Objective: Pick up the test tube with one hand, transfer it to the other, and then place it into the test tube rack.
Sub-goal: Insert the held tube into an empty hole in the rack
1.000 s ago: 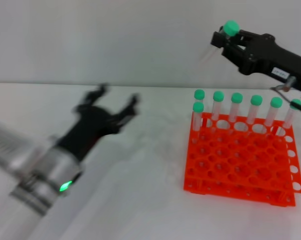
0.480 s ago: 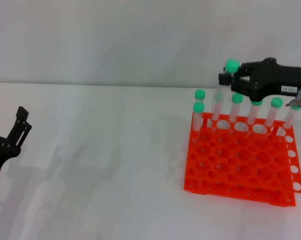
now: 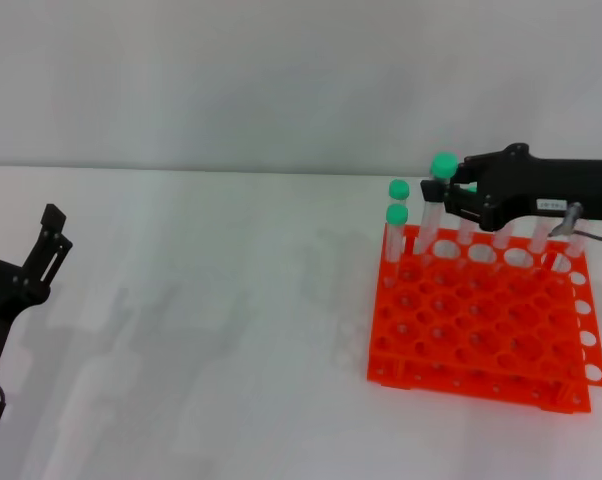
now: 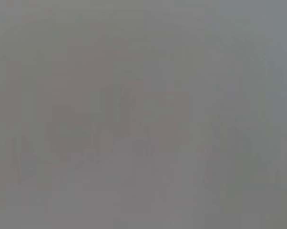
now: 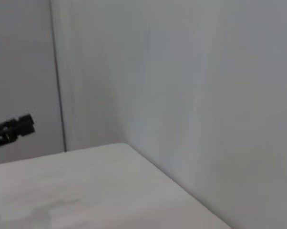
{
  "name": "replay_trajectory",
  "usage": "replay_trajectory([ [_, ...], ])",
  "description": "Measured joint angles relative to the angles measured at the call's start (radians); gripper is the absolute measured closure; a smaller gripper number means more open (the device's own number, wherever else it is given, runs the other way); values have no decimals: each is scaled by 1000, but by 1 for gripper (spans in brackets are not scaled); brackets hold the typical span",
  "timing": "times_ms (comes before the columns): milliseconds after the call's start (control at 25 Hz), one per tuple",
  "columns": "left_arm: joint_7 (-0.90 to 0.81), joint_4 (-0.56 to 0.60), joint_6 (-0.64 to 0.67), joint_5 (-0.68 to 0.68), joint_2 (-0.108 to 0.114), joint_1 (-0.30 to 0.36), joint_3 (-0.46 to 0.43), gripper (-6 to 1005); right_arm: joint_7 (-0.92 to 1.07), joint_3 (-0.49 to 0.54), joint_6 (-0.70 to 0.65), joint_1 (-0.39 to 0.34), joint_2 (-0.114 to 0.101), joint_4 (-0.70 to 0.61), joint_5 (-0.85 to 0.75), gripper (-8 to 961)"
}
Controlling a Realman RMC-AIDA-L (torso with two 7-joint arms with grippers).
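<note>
Evidently the handover is done: the slender clear green-capped test tube [image 3: 437, 200] is held in the closed fingers of the labelled black right gripper [image 3: 459, 195] above the back row of the bright orange-red test tube rack [image 3: 481, 325]; seating is outstanding. Well clear of the rack, the empty left gripper [image 3: 21, 265] is spread open.

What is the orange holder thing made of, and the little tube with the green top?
The test tube rack looks like moulded plastic: one even bright orange-red with a slight sheen on its many round holes. The test tube held by the right gripper looks clear, probably plastic, possibly glass; its green cap looks matte plastic.
</note>
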Motion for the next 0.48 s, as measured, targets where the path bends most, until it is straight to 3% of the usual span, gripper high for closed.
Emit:
replay_trajectory([
  [320, 0, 1, -21, 0, 1, -1, 0, 101, 1, -6, 85, 6, 39, 1, -35, 686],
  [480, 0, 0, -30, 0, 1, -1, 0, 101, 3, -3, 102, 10, 48, 5, -60, 682],
])
